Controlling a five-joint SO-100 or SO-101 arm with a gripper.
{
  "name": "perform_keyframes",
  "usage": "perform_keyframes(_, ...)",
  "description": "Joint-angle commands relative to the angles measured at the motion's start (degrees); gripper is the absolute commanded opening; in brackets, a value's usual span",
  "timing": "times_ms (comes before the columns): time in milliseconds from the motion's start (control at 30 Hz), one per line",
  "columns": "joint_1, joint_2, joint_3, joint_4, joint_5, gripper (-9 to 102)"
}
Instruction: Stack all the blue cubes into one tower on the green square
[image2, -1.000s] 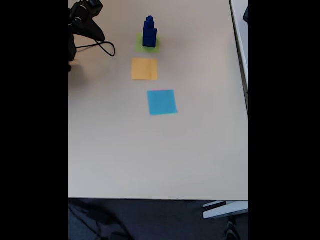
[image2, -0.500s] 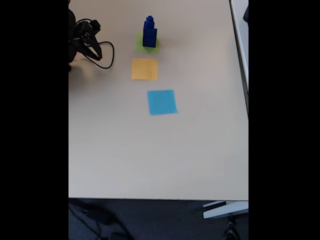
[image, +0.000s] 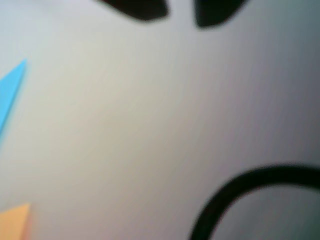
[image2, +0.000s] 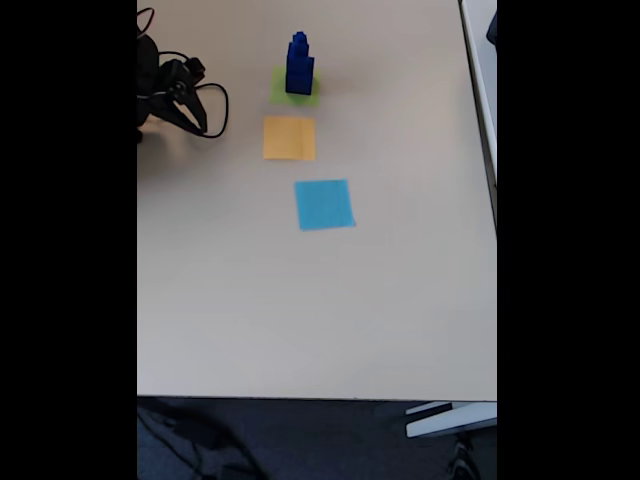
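In the fixed view the blue cubes (image2: 299, 65) stand as one tower, largest at the bottom, on the green square (image2: 283, 90) near the table's far edge. My gripper (image2: 198, 118) hovers low at the far left, well to the left of the tower and apart from it. Seen from the wrist, its two dark fingertips (image: 140, 7) poke in from the top edge with a small gap and bare table between them, but the gripper (image: 180, 11) is shut and holds nothing.
An orange square (image2: 289, 138) and a light blue square (image2: 324, 204) lie in front of the tower; corners of the light blue square (image: 10, 90) and the orange square (image: 15, 220) show in the wrist view. A black cable (image2: 218, 100) (image: 235, 192) loops beside the gripper.
The gripper dropped from the far-left corner toward the table and settled beside the cable loop. The tower and paper squares did not move.
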Motion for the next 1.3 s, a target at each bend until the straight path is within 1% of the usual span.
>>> perform_keyframes(0, -0.3, 1.5, 0.3, -1.8, 2.1, 0)
perform_keyframes(233, -3.6, 1.5, 3.1, -4.5, 7.8, 0)
perform_keyframes(400, -6.2, 1.4, 3.7, -3.7, 10.4, 0)
perform_keyframes(467, -7.0, 1.4, 5.3, -5.1, 9.5, 0)
perform_keyframes(900, -9.0, 1.4, 4.9, -4.8, 7.4, 0)
perform_keyframes(1033, -11.6, 1.4, 4.9, -4.7, 5.4, 0)
perform_keyframes(1267, -12.0, 1.4, 4.9, -4.6, 4.9, 0)
